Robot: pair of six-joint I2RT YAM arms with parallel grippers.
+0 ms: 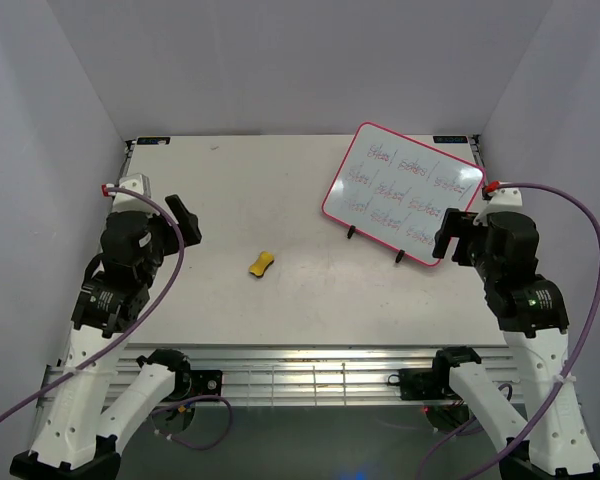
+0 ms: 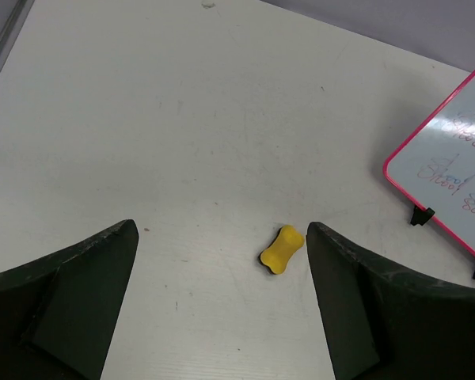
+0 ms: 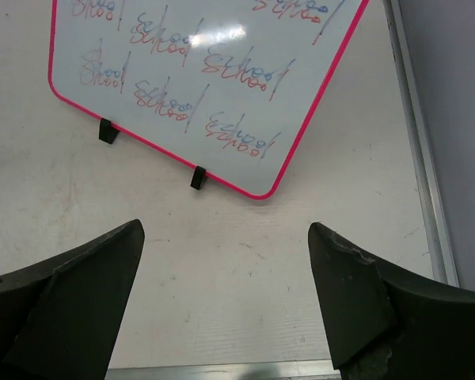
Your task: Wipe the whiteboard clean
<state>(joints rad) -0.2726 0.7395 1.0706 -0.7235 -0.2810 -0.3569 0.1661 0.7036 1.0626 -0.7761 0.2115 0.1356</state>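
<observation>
Whiteboard (image 1: pixel 405 195) sits at the far right of the table (image 1: pixel 280 170) in the top view. Its black feet (image 1: pixel 352 232) show along the near edge and rows of coloured writing (image 1: pixel 380 155) cover it, so I judge that no erasing is done yet. The yellow eraser (image 1: pixel 262 264) lies mid-table, well apart from the board and nearer my left gripper (image 1: pixel 185 220). My right gripper (image 1: pixel 448 240) hovers just beside the board's near edge.

In the left wrist view, the jaws stand wide with nothing between them. The eraser (image 2: pixel 282 249) lies ahead, slightly right of centre, and a board corner (image 2: pixel 459 158) shows at the far right.

In the right wrist view, the jaws are equally wide and empty, above the board's lower corner (image 3: pixel 198 63).

The step in hand looks like moving my right gripper to the whiteboard to hold it. Next I need to bring the right gripper to the board's right edge and close on it.
</observation>
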